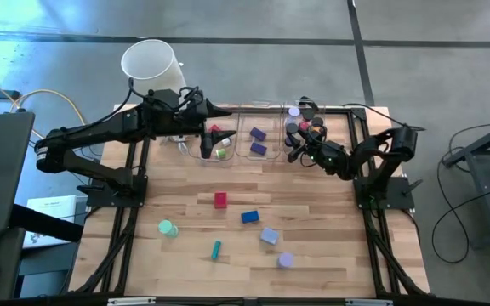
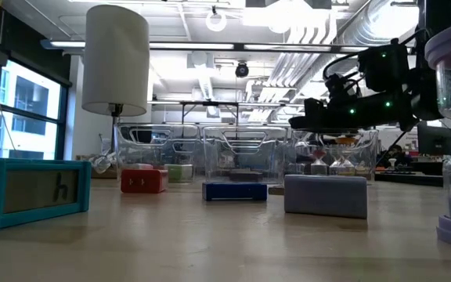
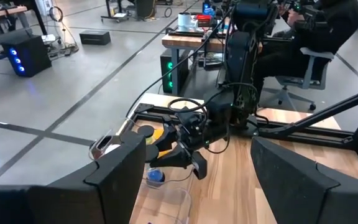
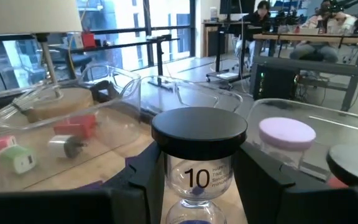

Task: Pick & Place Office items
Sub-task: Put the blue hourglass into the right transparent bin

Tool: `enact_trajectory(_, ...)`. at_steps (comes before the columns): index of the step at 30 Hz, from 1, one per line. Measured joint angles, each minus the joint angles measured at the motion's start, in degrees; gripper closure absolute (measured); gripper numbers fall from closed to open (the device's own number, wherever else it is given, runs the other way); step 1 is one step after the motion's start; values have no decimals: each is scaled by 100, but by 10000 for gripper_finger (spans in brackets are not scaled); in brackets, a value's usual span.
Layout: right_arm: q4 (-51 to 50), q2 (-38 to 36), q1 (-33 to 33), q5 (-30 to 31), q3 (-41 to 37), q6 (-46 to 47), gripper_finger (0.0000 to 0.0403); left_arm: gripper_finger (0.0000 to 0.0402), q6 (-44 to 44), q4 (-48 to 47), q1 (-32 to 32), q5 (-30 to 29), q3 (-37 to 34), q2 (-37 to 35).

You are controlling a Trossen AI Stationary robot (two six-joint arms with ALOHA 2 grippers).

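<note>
Held item: a black-capped sand timer (image 4: 197,163) marked 10 is sitting clamped in the right gripper (image 4: 197,186), over the right-hand clear bin (image 1: 304,127).
Left gripper (image 1: 215,110): hovering with fingers apart, empty, above the left bin (image 1: 215,146).
Risk: the timer may bump the lavender-capped timer (image 4: 286,134) already inside and tip.
View difference: only the right wrist view is showing the numeral; the high and low views are showing loose pieces, e.g. the red block (image 1: 220,200), waiting on the table (image 1: 330,246).

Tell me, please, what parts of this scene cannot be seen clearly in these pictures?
- Right claw, right wrist view: the sand timer it grips is cut off by the lower edge.
- Clear bins, high view: the right one is partly hidden by the right gripper.
- Teal box, low view: cut off by the left edge.
</note>
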Motion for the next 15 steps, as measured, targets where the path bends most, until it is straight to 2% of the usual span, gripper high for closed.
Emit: enact_trajectory(15, -185, -41, -237, -32, 86, 19, 260, 118, 0, 0, 0, 0, 2, 0)
